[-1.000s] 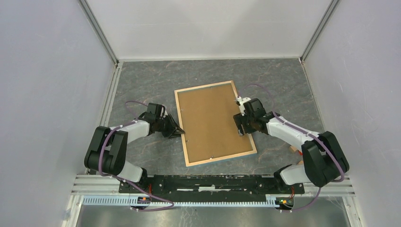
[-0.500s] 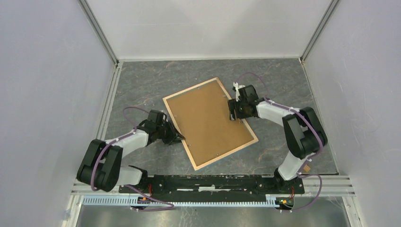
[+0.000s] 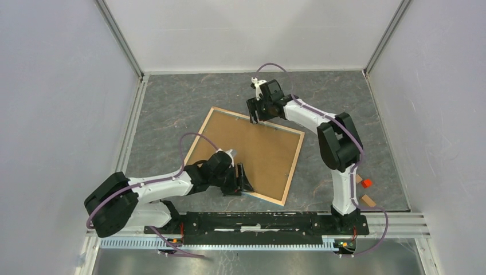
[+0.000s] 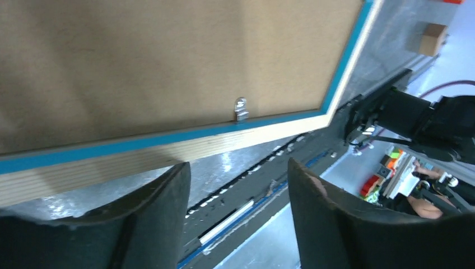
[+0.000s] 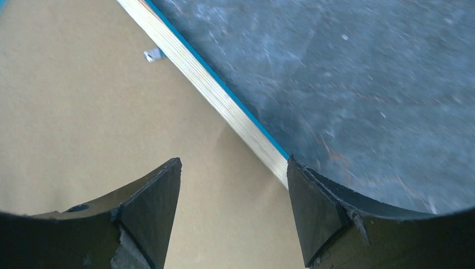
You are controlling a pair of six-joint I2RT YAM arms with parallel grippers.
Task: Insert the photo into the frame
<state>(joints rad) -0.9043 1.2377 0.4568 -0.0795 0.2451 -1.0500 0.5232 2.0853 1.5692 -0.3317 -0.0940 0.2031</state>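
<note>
— Fingers?
— My left fingers (image 4: 157, 213) are apart beside the frame (image 3: 294, 167), at its pale wood rim; right fingers (image 5: 151, 207) apart above the far rim.
— Frame?
— Flat on the mottled grey tabletop (image 3: 172, 97), brown fibreboard backing (image 3: 258, 149) up.

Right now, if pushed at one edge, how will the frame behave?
Probably stiff: the frame shows a straight wood rim. Lying flat on the smooth table, it would likely slide and pivot, not tip. Thin, so likely light.
</note>
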